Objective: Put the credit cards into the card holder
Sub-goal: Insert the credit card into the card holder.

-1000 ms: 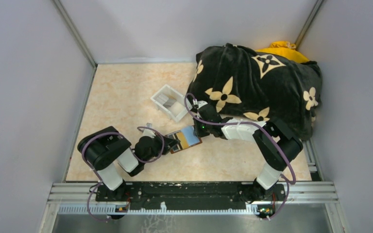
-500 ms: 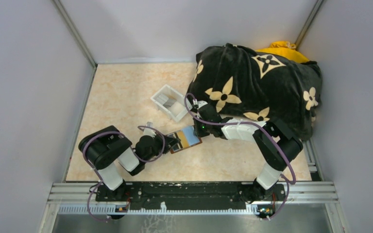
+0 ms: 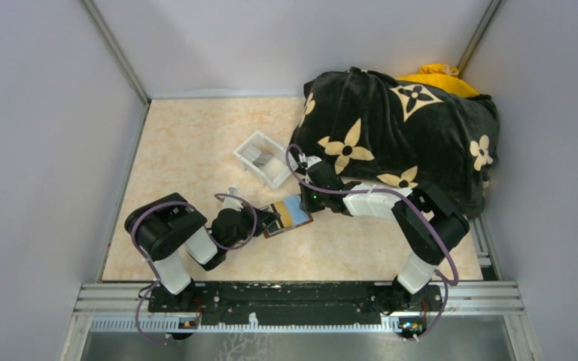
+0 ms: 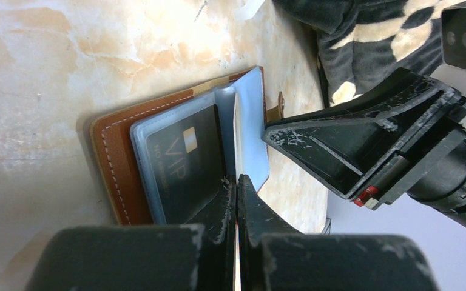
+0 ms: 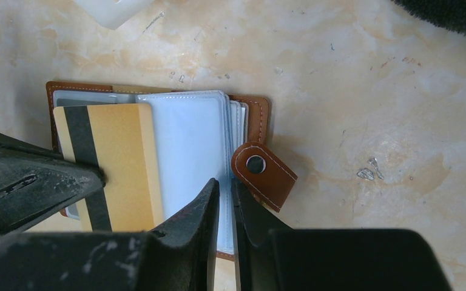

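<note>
The card holder [image 3: 292, 216], a brown leather wallet, lies open on the table with clear sleeves fanned out. My left gripper [image 3: 268, 220] is shut on a gold credit card [image 5: 112, 160] with a black stripe, held over the wallet's left half. In the left wrist view the gripper [image 4: 237, 180] holds this card [image 4: 235, 139] edge-on between sleeves. A black VIP card [image 4: 182, 163] sits in a sleeve. My right gripper [image 5: 225, 185] is shut on the edge of the clear sleeves [image 5: 188, 145], beside the snap tab [image 5: 264, 173]. In the top view my right gripper [image 3: 306, 203] is at the wallet's right edge.
A clear plastic tray [image 3: 263, 158] holding more cards stands just behind the wallet. A black blanket with tan flowers [image 3: 399, 135] fills the back right, with something yellow [image 3: 436, 75] behind it. Grey walls close in on three sides.
My left arm has edged slightly to the right toward the wallet. The wallet, the card and the right arm look unchanged.
</note>
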